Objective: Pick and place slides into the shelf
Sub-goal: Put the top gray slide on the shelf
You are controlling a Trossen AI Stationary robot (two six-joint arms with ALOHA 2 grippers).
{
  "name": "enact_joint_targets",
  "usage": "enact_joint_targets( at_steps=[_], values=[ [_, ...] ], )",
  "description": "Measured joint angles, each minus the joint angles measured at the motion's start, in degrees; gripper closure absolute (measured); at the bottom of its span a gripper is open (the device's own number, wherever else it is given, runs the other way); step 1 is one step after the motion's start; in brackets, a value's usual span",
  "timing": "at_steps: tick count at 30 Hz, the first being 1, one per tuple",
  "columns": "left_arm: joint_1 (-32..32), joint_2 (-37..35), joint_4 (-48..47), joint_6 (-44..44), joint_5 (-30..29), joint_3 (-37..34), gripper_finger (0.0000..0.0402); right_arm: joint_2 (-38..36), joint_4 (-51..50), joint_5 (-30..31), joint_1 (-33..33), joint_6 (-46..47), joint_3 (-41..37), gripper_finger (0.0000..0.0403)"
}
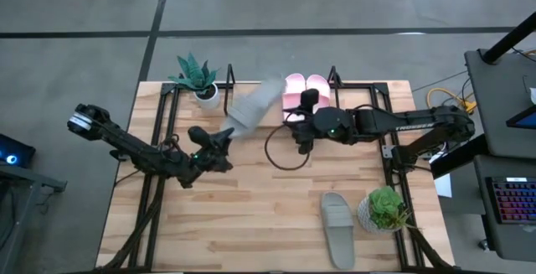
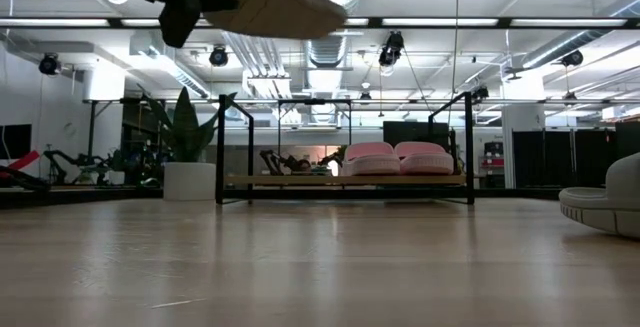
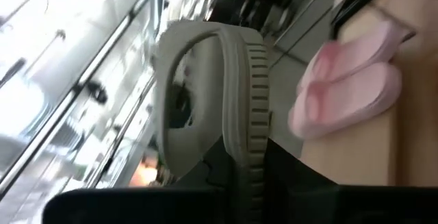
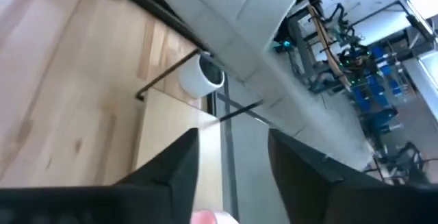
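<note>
- Up in the air, the left claw (image 1: pixel 224 137) is clamped on one end of a grey-green slide (image 1: pixel 251 106), which sits tilted above the table (image 1: pixel 251 207).
- Two pink slides (image 1: pixel 305 88) lie side by side on the shelf (image 2: pixel 300 180).
- Just in front of them, the right claw (image 4: pixel 231 157) hangs with its fingers apart, holding nothing.
- Another grey-green slide (image 1: pixel 338 228) lies flat on the table by a plant (image 1: pixel 383 209).

bright even ceiling-lamp light, glare up top in low view, wrist views motion-blurred, soft shadows.
</note>
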Motion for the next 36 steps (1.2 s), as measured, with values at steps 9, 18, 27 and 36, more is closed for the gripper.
enact_joint_targets(
  at_steps=[9,18,27,36],
  values=[
    [1.15,1.67,0.14,0.1,-2.91,1.81,0.0388,1.18,0.0,-0.36,0.0,4.69,4.59,0.0202],
    [4.58,11.22,-1.85,6.03,-3.81,9.53,0.0389,6.82,-0.06,-0.5,1.37,3.06,10.44,0.02],
    [8.46,16.96,-4.73,7.01,-4.07,15.58,0.0389,11.69,-3.23,0.0,1.63,2.23,14.91,0.02],
    [8.87,19.92,-4.89,9.15,-2.91,19.18,0.0389,13.84,-3.07,8.25,1.59,-3.21,15.61,0.02]
  ],
)
